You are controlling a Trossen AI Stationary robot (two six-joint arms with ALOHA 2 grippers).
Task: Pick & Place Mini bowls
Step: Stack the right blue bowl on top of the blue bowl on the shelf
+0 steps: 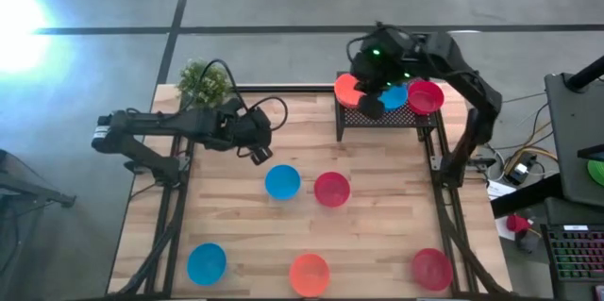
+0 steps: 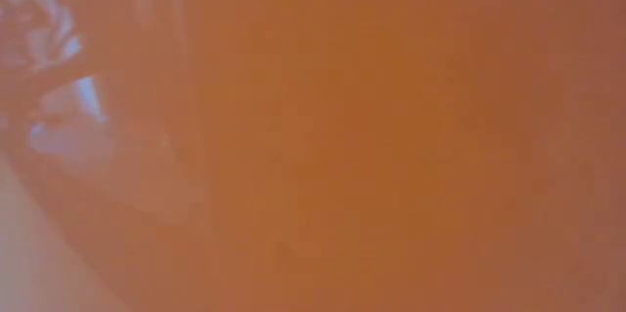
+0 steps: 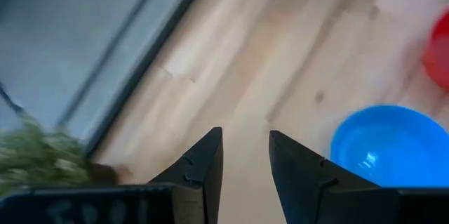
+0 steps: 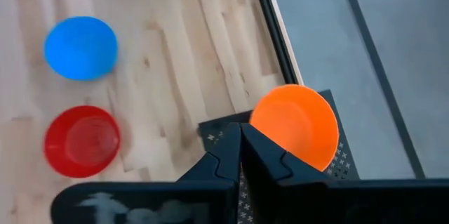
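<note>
Three mini bowls sit on the black mesh rack [image 1: 387,117] at the far right: orange [image 1: 347,89], blue [image 1: 394,96] and red [image 1: 426,96]. My right gripper [image 1: 371,103] hovers over the rack, shut, with its tips [image 4: 240,143] beside the orange bowl's [image 4: 295,126] rim. Several more bowls rest upright on the table: blue [image 1: 282,181], red [image 1: 331,189], blue [image 1: 206,263], orange [image 1: 309,274] and red [image 1: 430,269]. My left gripper [image 1: 260,145] is open above bare wood [image 3: 245,147], just short of the middle blue bowl [image 3: 389,147]. My right gripper is shut with nothing between its fingers. One finger [image 4: 280,161] lies right at the orange bowl's rim [image 4: 270,136] on the rack, coming from above. I cannot tell whether it touches the rim.
A small green potted plant [image 1: 203,79] stands at the table's far left corner, close behind my left arm. An orange surface [image 2: 391,136] fills the whole low view. Bare wood lies open between the rack and the middle bowls.
</note>
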